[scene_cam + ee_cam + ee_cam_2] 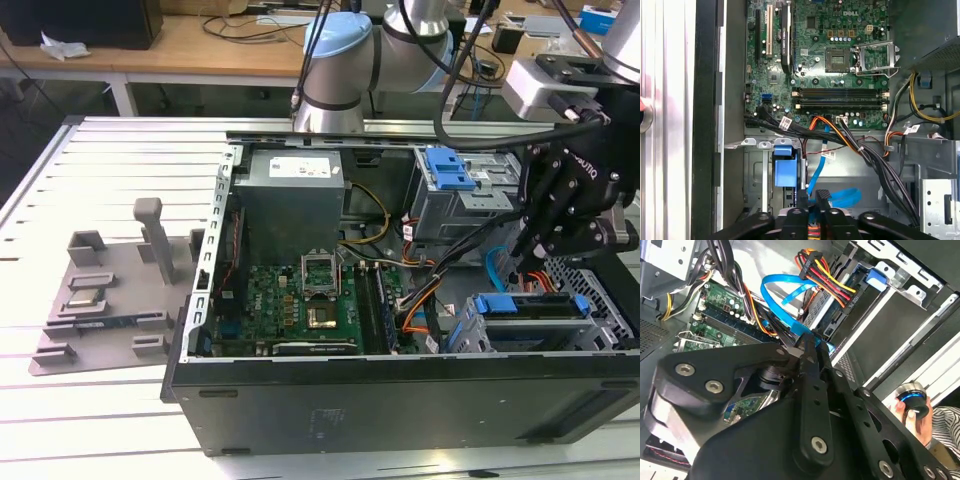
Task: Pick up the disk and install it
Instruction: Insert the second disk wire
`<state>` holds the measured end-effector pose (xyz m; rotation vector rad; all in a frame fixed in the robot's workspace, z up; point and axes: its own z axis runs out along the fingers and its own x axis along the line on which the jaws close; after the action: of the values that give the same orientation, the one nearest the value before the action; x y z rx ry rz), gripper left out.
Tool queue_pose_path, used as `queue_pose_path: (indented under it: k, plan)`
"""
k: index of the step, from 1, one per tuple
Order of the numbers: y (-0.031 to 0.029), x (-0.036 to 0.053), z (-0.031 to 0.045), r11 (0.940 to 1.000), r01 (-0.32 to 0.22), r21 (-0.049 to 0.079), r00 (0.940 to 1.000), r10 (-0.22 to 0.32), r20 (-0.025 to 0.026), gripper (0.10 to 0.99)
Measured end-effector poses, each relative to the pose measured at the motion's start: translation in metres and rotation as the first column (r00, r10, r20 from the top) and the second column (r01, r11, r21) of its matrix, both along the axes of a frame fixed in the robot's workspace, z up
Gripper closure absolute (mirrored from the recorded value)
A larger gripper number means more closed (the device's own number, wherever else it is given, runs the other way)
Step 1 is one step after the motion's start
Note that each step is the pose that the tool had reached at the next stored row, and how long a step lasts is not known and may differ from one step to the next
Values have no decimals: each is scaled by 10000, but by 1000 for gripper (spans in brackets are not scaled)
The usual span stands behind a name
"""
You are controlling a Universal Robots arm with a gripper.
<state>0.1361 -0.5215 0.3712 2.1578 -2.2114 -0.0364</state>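
black and jointed, the claw (527, 262) hung inside the open computer case (400, 390) at the exterior view's right, just above the drive cage (610, 300). its fingers (810, 370) were slightly apart with a narrow gap showing between the tips, and nothing was pinched between them in either wrist view. the disk (530, 305), edged by its blue frame, sat in the cage directly under the claw, its end facing the motherboard (300, 300). whether the fingertips touched it could not be told. a flat blue cable (782, 307) looped beside the fingertips, next to a bundle of red, yellow and black wires (827, 275). a grey power supply (290, 195) stood at the far end of the case. a person's hand (912, 412) holding a round knob appeared beyond the case edge in the second wrist view. on the slatted table (60, 180), a grey fixture (105, 290) lay well apart from the case.
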Motion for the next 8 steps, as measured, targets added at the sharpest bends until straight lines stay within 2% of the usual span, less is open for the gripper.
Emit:
queue_pose_path:
  k: [5,7,8]
  plan:
    - [-13,0,-2,10000,1,3,10000,-1,0,929]
    - [-69,0,-7,10000,0,2,10000,0,0,929]
    - [-118,0,-17,10000,1,14,10000,-1,0,929]
